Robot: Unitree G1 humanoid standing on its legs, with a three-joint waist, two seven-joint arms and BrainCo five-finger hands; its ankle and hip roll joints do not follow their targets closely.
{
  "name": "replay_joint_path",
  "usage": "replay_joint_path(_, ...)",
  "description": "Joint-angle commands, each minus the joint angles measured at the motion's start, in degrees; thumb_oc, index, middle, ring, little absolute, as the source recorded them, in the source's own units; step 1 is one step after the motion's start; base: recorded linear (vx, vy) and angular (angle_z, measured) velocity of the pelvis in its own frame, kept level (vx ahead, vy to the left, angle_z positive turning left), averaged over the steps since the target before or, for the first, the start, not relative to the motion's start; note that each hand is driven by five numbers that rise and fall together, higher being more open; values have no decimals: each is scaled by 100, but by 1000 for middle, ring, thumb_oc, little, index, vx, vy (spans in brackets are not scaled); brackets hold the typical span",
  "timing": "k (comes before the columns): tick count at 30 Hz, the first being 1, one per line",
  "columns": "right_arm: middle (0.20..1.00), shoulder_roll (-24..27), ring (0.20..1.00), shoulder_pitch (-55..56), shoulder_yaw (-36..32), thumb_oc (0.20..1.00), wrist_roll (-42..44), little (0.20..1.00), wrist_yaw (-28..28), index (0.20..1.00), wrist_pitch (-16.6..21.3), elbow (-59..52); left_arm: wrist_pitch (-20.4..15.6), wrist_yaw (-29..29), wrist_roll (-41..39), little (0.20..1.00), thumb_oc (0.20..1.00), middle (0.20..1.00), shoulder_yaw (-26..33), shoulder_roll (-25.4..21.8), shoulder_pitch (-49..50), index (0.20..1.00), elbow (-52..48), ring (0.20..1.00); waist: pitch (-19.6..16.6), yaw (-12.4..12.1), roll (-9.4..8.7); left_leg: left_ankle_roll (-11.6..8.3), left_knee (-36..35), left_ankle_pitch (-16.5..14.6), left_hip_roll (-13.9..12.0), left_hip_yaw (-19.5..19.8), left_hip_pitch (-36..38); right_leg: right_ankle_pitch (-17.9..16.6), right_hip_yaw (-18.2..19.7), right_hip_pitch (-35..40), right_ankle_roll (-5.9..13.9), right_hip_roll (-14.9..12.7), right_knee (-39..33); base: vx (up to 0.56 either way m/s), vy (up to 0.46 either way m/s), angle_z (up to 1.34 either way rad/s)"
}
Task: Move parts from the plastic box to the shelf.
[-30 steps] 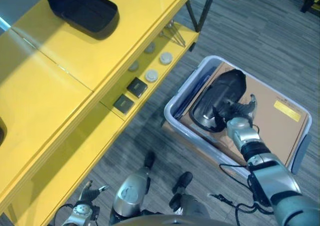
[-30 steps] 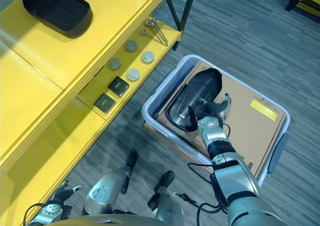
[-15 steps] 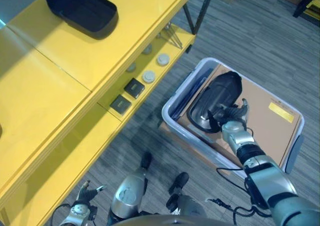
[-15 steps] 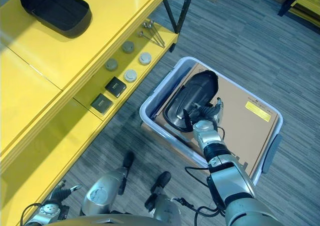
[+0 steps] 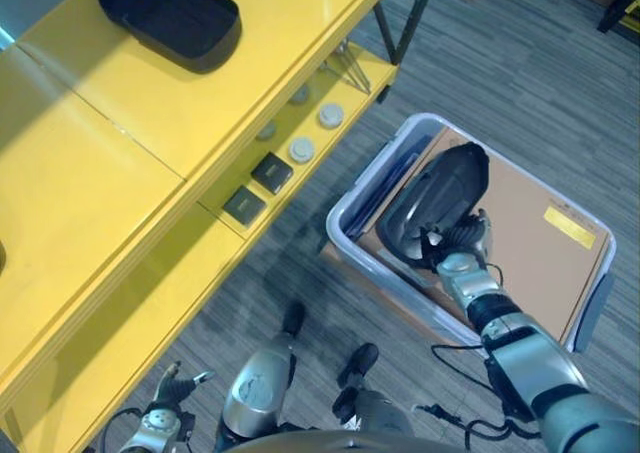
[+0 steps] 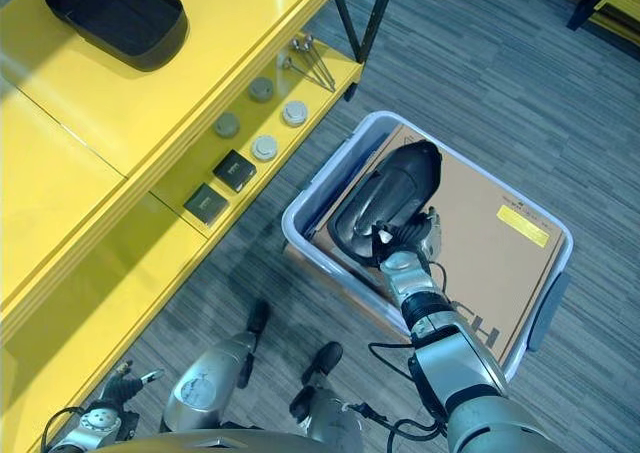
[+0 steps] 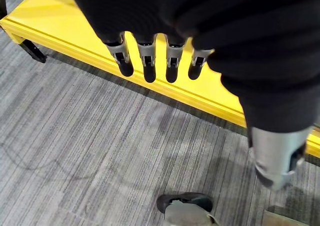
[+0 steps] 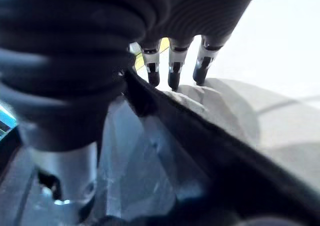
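A black moulded part lies on brown cardboard inside the pale plastic box on the floor. My right hand rests at the part's near end. In the right wrist view its fingers reach straight over the part's rim, with the thumb on the other side of that rim; the hand is open. The yellow shelf stands to the left of the box. My left hand hangs low beside the shelf, its fingers straight and holding nothing.
A black tray sits on the shelf's top board. On the lower board lie round discs, two black square pieces and some metal rods. Grey carpet surrounds the box.
My right hand has slid down and left along the part to its near end, and its fingers have stayed spread. The camera shifted slightly.
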State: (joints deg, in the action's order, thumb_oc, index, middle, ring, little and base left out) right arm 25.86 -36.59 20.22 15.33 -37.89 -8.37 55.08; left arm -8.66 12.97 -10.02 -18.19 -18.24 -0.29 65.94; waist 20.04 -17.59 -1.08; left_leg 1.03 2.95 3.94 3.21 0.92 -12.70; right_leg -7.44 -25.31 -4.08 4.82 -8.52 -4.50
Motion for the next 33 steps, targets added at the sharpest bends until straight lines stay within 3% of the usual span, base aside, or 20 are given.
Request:
replay_joint_path(1, 567, -7, 567, 97, 337, 567, -123, 567, 173, 567, 70, 245, -13, 54, -165, 1000, 1000, 1000, -305, -118, -38, 1000, 139, 1000, -84, -217, 118, -124, 59, -518, -235, 77, -140, 641, 478, -316, 407, -288, 609, -27, -5, 9)
replay_joint_path(2, 454, -13, 454, 103, 343, 454, -128, 454, 175, 454, 84, 257, -14, 58, -166, 1000, 1000, 1000, -308, -117, -40, 1000, 139, 1000, -82, -217, 116, -124, 62, -518, -235, 77, -143, 640, 478, -318, 408, -288, 610, -33, -15, 8)
replay_joint_path(3, 200, -46, 200, 124, 376, 200, -172, 200, 198, 200, 118, 292, -29, 72, -169, 1000, 1000, 1000, -312, -116, -57, 1000, 140, 1000, -63, -221, 104, -122, 70, -518, -238, 79, -152, 635, 477, -323, 409, -282, 615, -30, -19, 3)
replay_joint_path(21, 200, -23, 200, 202, 353, 200, 36, 200, 84, 200, 192, 81, -10, 175, -102, 1000, 1000, 1000, -307, -184, -45, 1000, 92, 1000, -178, -191, 25, -138, -84, -498, -293, 21, 41, 615, 493, -197, 425, -210, 530, -3, 0, 0)
replay_joint_path(22, 200, -10, 200, 201, 335, 200, 42, 200, 84, 200, 198, 80, -16, 180, -94, 1000, 1000, 1000, -309, -183, -51, 1000, 89, 1000, -183, -173, 19, -106, -74, -397, -266, 4, -29, 534, 440, -246, 391, -240, 517, -57, -5, 1)
replay_joint_path(30, 200, 73, 200, 344, 94, 200, 450, 200, -307, 200, 534, -238, -476, 156, -376, 1000, 1000, 1000, -215, -181, 10, 1000, -53, 1000, -344, -100, 8, -150, -242, -370, -346, -108, 239, 534, 424, -18, 379, -179, 391, -10, -30, 0)
replay_joint_path(33, 200, 122, 200, 417, -11, 200, 547, 200, -478, 200, 578, -526, -470, 130, -443, 1000, 1000, 1000, -139, -193, 27, 1000, -238, 1000, -427, -72, -13, -169, -285, -369, -376, -145, 334, 535, 423, 63, 373, -160, 355, 14, -62, -2)
